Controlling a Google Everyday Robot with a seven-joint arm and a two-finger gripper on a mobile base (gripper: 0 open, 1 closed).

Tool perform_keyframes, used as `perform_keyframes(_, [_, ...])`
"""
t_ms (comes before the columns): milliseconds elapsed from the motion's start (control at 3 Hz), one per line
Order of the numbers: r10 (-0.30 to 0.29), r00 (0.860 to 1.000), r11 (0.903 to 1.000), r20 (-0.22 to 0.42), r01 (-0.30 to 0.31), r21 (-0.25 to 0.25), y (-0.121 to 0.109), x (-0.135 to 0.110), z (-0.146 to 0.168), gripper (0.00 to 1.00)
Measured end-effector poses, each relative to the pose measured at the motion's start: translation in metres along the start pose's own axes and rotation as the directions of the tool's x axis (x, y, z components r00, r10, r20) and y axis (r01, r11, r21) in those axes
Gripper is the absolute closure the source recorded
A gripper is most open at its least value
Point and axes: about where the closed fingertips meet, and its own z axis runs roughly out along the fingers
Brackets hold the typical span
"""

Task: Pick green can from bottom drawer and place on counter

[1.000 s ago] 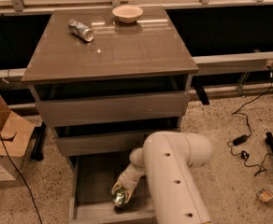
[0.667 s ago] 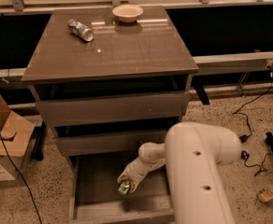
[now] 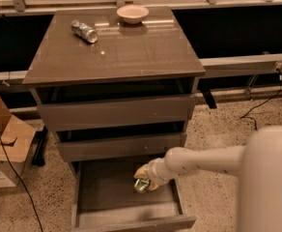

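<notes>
The bottom drawer [image 3: 107, 197] is pulled open under the two upper drawers. My gripper [image 3: 145, 179] is over its right half, shut on the green can [image 3: 141, 185], which shows its silvery rim and hangs well above the drawer floor. My white arm comes in from the right edge. The counter [image 3: 131, 52] is the glossy top slab above.
A silver-grey can [image 3: 84, 31] lies on its side at the counter's back left. A pale bowl [image 3: 132, 13] stands at its back middle. Cardboard boxes [image 3: 3, 149] and a black cable are on the floor to the left. More cables lie on the floor at right.
My arm has swung out to the right and the gripper has lifted the green can up and back from the drawer's front part toward the drawer's rear right.
</notes>
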Motion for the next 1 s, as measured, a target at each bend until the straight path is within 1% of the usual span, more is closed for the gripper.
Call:
perform_keyframes(333, [-0.118, 0.989, 0.993, 0.086, 0.117, 0.013, -0.02, 0.034, -0.11, 1.0])
perform_keyframes(667, [-0.28, 0.937, 0.9595, 0.207, 0.28, 0.033, 0.01, 0.028, -0.214, 1.0])
perform_keyframes(1000, [-0.468, 0.822, 0.8825, 0.324, 0.453, 0.128, 0.07, -0.006, -0.326, 1.0])
